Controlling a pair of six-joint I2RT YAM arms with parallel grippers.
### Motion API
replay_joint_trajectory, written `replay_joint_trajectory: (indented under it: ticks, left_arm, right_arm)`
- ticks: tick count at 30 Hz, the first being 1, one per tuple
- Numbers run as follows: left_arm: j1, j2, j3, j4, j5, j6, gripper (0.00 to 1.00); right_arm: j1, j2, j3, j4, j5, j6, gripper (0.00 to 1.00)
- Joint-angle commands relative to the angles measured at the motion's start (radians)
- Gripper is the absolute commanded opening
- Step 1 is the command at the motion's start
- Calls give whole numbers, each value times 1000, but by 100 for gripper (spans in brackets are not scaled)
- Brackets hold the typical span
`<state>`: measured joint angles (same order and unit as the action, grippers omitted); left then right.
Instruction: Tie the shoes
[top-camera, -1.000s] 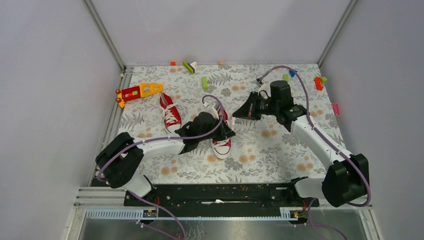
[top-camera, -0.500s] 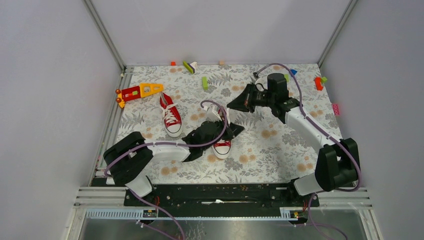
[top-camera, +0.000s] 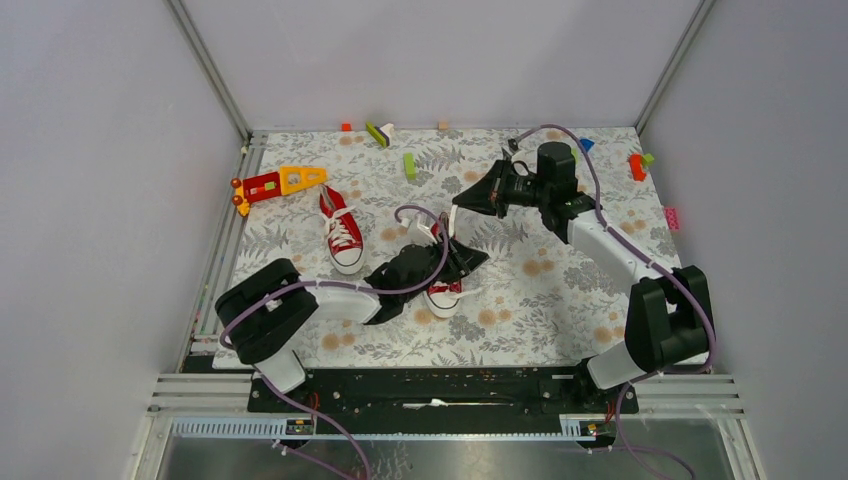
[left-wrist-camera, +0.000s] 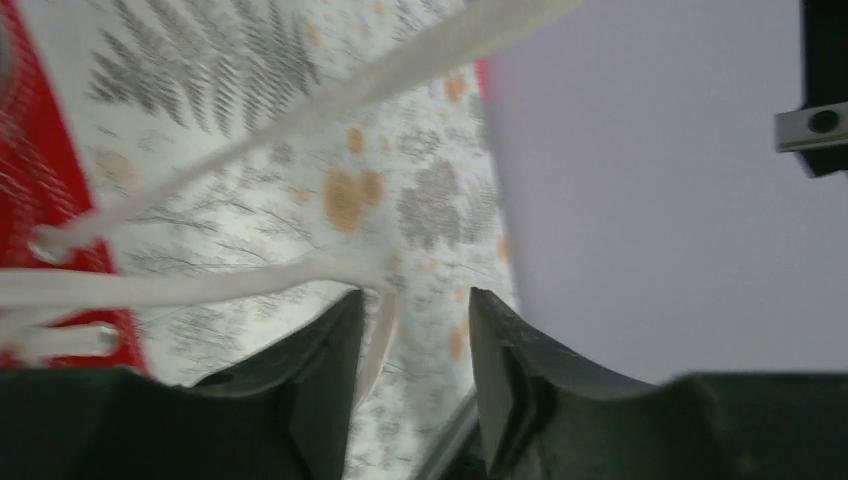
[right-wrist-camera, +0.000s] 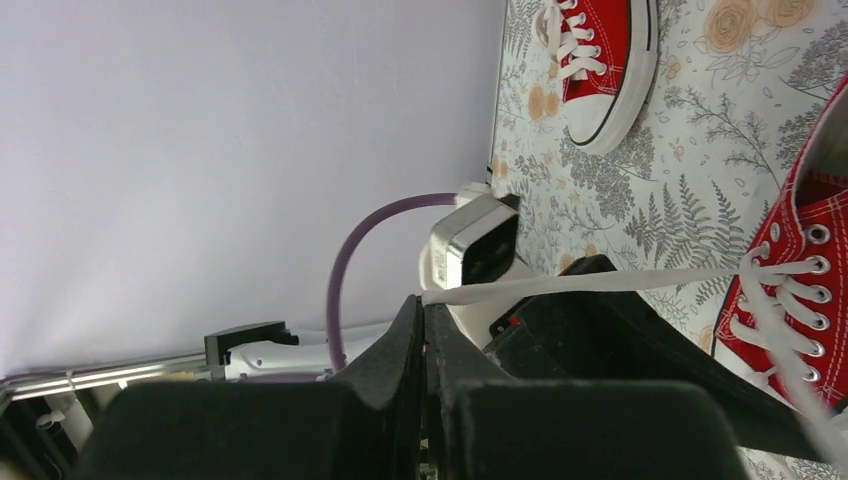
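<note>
First shoe (top-camera: 341, 232) left of centre on surface (top-camera: 540, 300), toe toward near edge. Second shoe (top-camera: 441, 292) right of it and nearer arm bases, well apart from it, toe also toward near edge, rear part under left gripper (top-camera: 475, 260). Right gripper (top-camera: 456, 206) behind second shoe, above surface. Lace (right-wrist-camera: 600, 282) runs from second shoe to right gripper. Toy piece (top-camera: 276, 183) behind first shoe, near left edge. Blocks (top-camera: 410, 166) scattered along far edge and far-right corner.
</note>
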<state>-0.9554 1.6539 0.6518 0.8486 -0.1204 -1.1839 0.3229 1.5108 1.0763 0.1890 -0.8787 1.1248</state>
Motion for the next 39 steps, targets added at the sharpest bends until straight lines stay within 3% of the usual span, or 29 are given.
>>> replay_joint_trajectory:
  ticks: [1, 4, 12, 17, 19, 25, 32, 39]
  left_arm:
    - [17, -97, 79, -225, 9, 175, 53]
    - [16, -139, 85, -333, 8, 274, 64]
    - [31, -304, 76, -640, -1, 445, 59]
    - [131, -338, 149, -800, 107, 630, 60]
    - [178, -322, 189, -823, 209, 711, 60]
    - [219, -217, 335, -934, 326, 925, 60]
    - [218, -33, 534, -1112, 345, 1057, 56]
    - [223, 21, 580, -1146, 393, 1167, 54]
  right_arm:
    - [-39, -43, -15, 22, -21, -23, 0]
    - [-54, -65, -18, -53, 7, -95, 0]
    - [-67, -104, -53, -180, 81, -251, 0]
    - [-65, -126, -108, -262, 113, -352, 0]
    - [-59, -143, -134, -288, 129, -396, 0]
    - [-22, -181, -212, -335, 187, -462, 0]
    - [59, -159, -269, -335, 256, -492, 0]
    - [102, -90, -307, -210, 276, -433, 0]
